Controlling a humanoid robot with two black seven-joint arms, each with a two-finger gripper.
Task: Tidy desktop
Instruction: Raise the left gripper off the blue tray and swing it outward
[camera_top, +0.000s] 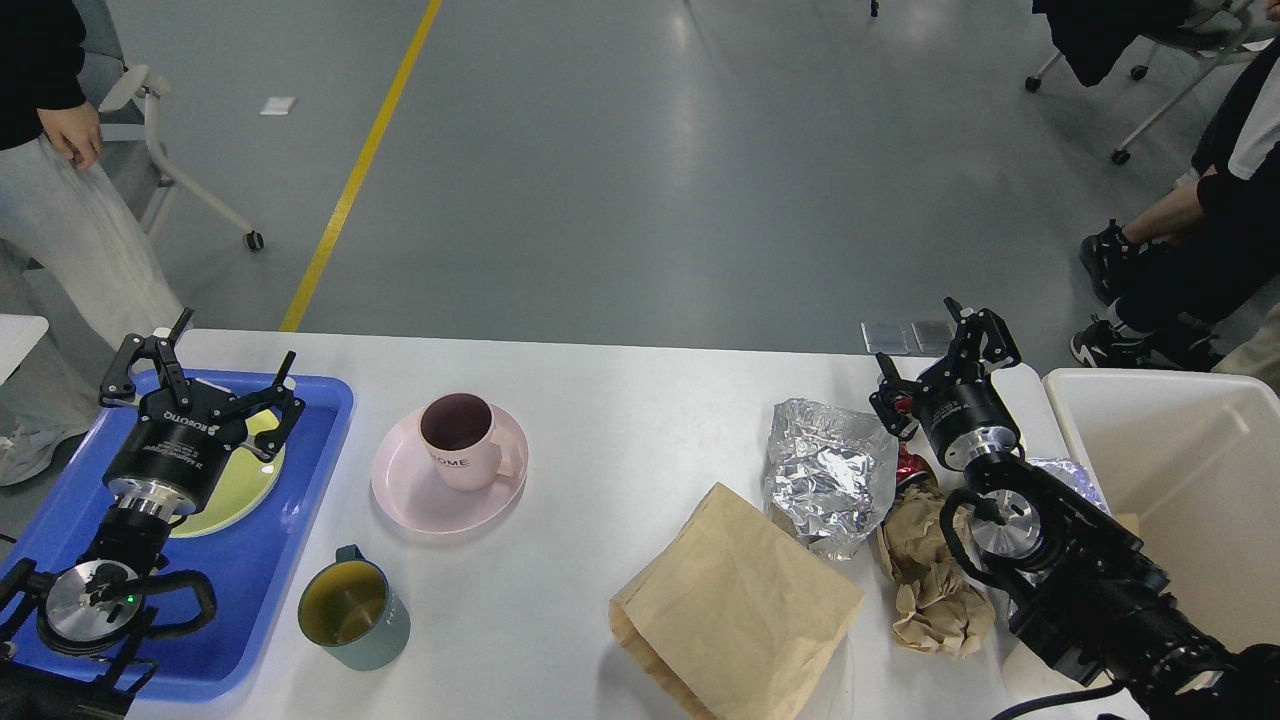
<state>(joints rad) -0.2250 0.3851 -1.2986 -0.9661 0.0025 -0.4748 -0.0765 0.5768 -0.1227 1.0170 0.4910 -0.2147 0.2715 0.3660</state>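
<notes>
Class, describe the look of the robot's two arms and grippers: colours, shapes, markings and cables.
Both arms are black. The left gripper and right gripper each have two black linkage fingers on a round black body with white lettering above a silver ring. Each wrist shows a round silver cap; a black cable loops beside it.
</notes>
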